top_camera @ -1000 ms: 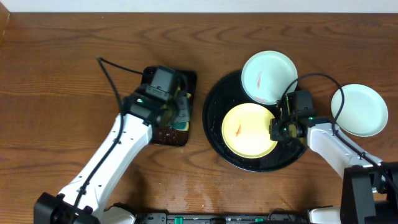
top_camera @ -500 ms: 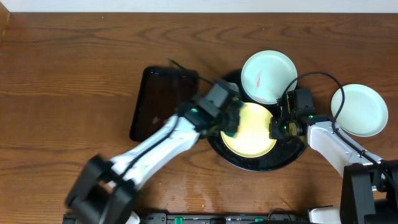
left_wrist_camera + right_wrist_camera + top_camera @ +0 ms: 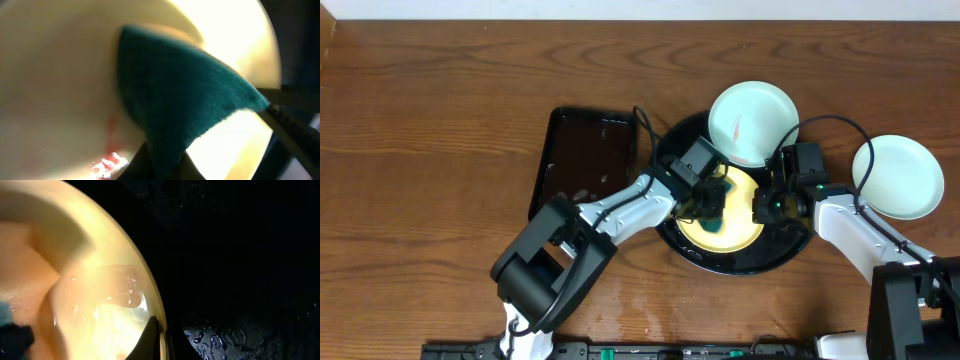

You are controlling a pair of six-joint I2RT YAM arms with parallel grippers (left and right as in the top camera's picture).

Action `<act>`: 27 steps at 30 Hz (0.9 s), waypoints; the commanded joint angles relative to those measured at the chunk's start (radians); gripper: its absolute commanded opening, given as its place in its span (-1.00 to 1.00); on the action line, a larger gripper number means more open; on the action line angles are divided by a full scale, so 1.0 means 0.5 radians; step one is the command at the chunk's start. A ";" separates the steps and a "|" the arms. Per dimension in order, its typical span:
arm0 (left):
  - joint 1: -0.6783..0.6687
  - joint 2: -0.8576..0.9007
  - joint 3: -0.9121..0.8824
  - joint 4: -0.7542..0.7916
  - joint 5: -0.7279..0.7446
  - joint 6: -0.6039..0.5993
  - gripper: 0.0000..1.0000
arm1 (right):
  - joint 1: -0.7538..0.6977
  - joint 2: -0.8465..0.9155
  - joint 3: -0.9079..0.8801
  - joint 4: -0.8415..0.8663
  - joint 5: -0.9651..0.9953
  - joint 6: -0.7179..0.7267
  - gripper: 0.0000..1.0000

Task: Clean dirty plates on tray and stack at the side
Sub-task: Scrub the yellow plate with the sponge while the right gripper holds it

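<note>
The pale yellow plate (image 3: 738, 226) lies in the round black tray (image 3: 665, 170). My left gripper (image 3: 713, 207) is shut on a dark green sponge (image 3: 185, 95), which presses on the yellow plate (image 3: 60, 75) beside a red smear (image 3: 107, 162). My right gripper (image 3: 766, 208) is shut on the plate's right rim (image 3: 161, 330), one finger (image 3: 149, 339) inside the rim. A mint-white plate (image 3: 752, 122) with a red mark rests on the tray's far rim. A second mint-white plate (image 3: 898, 177) sits on the table to the right.
A rectangular dark tray (image 3: 585, 160) with wet patches lies left of the round tray. My left arm (image 3: 620, 212) stretches across between the two trays. Water drops lie on the black tray floor (image 3: 230, 337).
My left gripper has carried the sponge from the rectangular tray rightward onto the yellow plate. My right gripper has closed on the plate's rim and kept its place.
</note>
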 commanded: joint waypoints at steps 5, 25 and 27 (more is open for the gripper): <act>0.192 0.155 0.105 -0.684 -0.999 -0.001 -0.85 | 0.018 0.112 -0.066 -0.047 -0.016 0.004 -0.98; 0.060 0.237 0.171 -0.007 0.324 -0.248 -0.83 | 0.018 0.112 -0.066 -0.047 -0.015 0.003 -0.98; 0.021 0.237 0.171 0.001 0.349 -0.253 -0.82 | 0.018 0.112 -0.066 -0.046 -0.015 0.003 -0.98</act>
